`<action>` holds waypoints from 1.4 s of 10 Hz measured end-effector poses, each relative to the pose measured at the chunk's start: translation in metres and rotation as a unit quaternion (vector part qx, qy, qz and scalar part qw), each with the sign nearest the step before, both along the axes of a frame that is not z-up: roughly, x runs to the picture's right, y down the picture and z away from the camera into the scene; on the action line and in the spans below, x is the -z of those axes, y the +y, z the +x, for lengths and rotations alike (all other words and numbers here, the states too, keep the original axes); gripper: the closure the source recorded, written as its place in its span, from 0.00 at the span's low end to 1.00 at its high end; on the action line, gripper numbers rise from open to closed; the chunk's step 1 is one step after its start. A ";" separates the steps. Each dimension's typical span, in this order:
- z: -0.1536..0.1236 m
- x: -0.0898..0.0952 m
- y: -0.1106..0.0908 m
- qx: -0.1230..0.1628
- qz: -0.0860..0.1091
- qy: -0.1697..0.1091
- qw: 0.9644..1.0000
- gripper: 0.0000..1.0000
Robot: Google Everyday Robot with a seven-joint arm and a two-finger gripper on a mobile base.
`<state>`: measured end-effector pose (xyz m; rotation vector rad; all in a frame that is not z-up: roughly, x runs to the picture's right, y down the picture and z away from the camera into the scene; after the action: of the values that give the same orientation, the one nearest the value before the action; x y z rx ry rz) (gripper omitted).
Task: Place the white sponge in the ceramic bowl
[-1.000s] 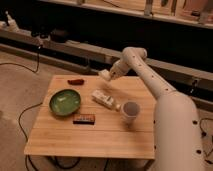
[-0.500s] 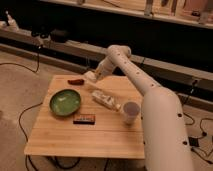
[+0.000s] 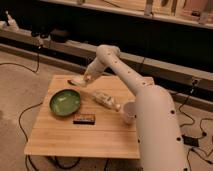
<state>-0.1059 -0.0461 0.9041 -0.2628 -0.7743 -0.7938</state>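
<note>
The ceramic bowl [image 3: 65, 102], round, shallow and glossy green, sits at the left of the wooden table. My gripper [image 3: 83, 80] hangs over the table's far left edge, just behind and to the right of the bowl. It holds a small pale block, the white sponge [image 3: 76, 81], at its tip, a little above the tabletop. The sponge is beyond the bowl's far rim, not over it. The bowl holds nothing.
A long white packet with markings [image 3: 105, 99] lies at the table's middle. A white cup [image 3: 129, 112] stands to its right. A dark flat bar [image 3: 84, 119] lies in front of the bowl. The wooden table [image 3: 100, 137] ends close behind the gripper. Cables run over the floor.
My gripper has swung left along the table's far edge with the sponge, from above the packet to just behind the bowl. The other things have not moved.
</note>
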 end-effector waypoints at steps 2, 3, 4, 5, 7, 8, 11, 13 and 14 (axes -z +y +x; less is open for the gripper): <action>-0.014 0.008 0.008 0.019 -0.006 -0.021 1.000 1.00; -0.020 0.013 0.011 0.027 -0.008 -0.031 0.999 1.00; -0.030 0.017 0.014 0.038 -0.009 -0.042 0.998 1.00; -0.035 0.020 0.017 0.045 -0.010 -0.048 0.998 1.00; -0.042 0.023 0.018 0.050 -0.012 -0.058 0.997 0.83; -0.045 0.024 0.017 0.050 -0.014 -0.062 0.997 0.75; -0.050 0.029 0.016 0.050 -0.022 -0.072 0.996 0.45; -0.047 0.028 0.019 0.057 -0.028 -0.069 0.996 0.26; -0.043 0.021 0.024 0.072 -0.028 -0.056 0.995 0.20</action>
<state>-0.1490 -0.0221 0.8831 -0.3281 -0.8920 -0.9297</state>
